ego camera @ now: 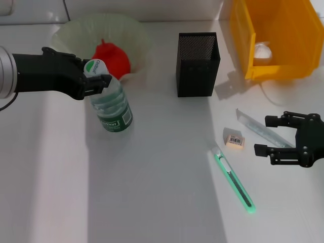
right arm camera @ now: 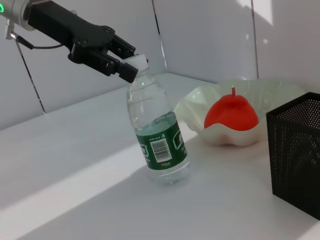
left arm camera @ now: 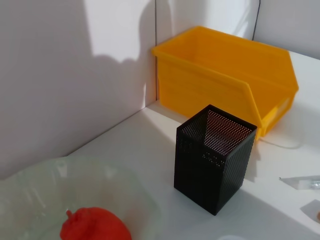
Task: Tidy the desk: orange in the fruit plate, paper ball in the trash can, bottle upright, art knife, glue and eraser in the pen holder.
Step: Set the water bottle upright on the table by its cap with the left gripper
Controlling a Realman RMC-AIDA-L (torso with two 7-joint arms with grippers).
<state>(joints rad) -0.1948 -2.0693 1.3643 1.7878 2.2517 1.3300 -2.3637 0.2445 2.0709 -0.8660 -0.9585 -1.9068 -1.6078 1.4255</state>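
Two grippers are in view. Left gripper [ego camera: 97, 76] has its jaws closed on the white cap of the bottle [ego camera: 112, 106], which stands slightly tilted on the desk [ego camera: 152, 192] near the far left corner, just in front of the fruit plate [ego camera: 68, 33]. Its green label carries white lettering too small to read and a barcode. The orange [ego camera: 112, 56] lies in the fruit plate. The pen holder [ego camera: 197, 63] stands at mid-desk toward the far edge; the trash can [ego camera: 276, 30] occupies the far right corner with the paper ball [ego camera: 262, 50] inside. Right gripper [ego camera: 276, 136] sits near the right edge, jaws open. The eraser [ego camera: 234, 139], barcode sleeve up, lies beside the green art knife [ego camera: 234, 182].
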